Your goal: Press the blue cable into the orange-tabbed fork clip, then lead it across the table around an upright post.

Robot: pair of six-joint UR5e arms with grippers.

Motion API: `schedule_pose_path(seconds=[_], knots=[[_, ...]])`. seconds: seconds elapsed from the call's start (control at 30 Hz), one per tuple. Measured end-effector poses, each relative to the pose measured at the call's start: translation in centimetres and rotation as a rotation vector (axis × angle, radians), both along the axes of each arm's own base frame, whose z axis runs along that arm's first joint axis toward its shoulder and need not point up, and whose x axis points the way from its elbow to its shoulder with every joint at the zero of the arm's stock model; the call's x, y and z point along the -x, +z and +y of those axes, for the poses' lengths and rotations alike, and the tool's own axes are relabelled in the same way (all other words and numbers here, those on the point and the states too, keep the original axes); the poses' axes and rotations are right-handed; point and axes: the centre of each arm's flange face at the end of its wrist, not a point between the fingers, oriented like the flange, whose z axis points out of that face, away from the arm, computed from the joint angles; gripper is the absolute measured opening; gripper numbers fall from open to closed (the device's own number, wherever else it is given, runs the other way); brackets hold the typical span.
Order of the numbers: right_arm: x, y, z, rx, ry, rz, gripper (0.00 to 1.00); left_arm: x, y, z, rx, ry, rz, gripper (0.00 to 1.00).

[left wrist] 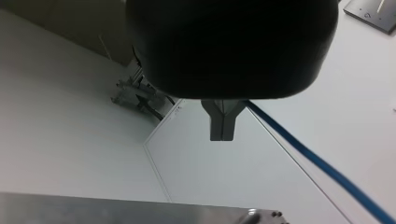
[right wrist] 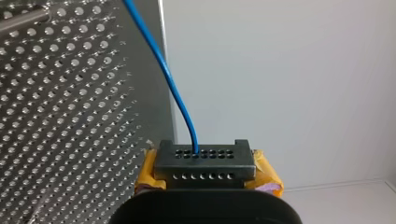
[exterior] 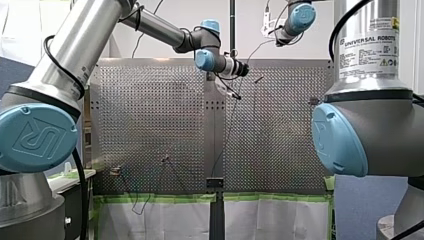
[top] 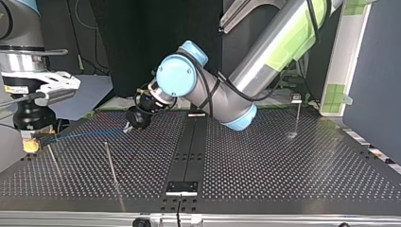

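The blue cable (top: 85,134) is stretched almost straight, low above the perforated table (top: 283,170), in the left half of the top view. It is held between the two grippers.

One end is held by the right gripper (top: 32,142), which is seen at the far left of the top view, close to the table's edge. In the right wrist view the cable comes out of a dark block with holes, and yellow pads (right wrist: 267,176) are seen on both sides of it. From there the cable is led away inward over the table.

The other end is met by the left gripper (top: 128,126), just beside the dark middle strip of the table. In the left wrist view its metal fingers (left wrist: 215,122) are closed against each other with no gap. The cable comes out from behind their root and runs away at a slant. The exact place of the pinch is hidden by the fingers themselves.

A thin upright post (top: 109,161) is standing on the table nearer to the top view's camera than the cable, and no contact between them is seen. A second post (top: 297,116), with a small head, is standing at the top view's right, well apart from the cable.
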Motion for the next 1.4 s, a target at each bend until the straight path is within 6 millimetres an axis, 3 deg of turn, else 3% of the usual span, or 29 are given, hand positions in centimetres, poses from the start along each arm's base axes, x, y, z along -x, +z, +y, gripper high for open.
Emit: schedule_pose_path(seconds=[0.47, 0.77, 1.07, 1.4], knots=[[0.0, -2.3, -3.0, -0.030, -0.011, 0.009, 0.02, -3.1, 0.4, 1.0, 0.021, 0.094, -0.112, 0.00], [-0.3, -3.2, -5.5, -0.042, -0.021, 0.010, 0.02, -5.9, -0.1, -0.4, 0.076, 0.101, -0.167, 0.00], [-0.6, -6.1, -8.2, -0.077, -0.032, 0.018, 0.02, -8.6, -1.0, -2.2, 0.119, 0.102, -0.226, 0.00], [-1.0, -10.0, -10.9, -0.109, -0.044, 0.025, 0.02, -10.3, -1.8, -2.4, 0.156, 0.111, -0.278, 0.00]])
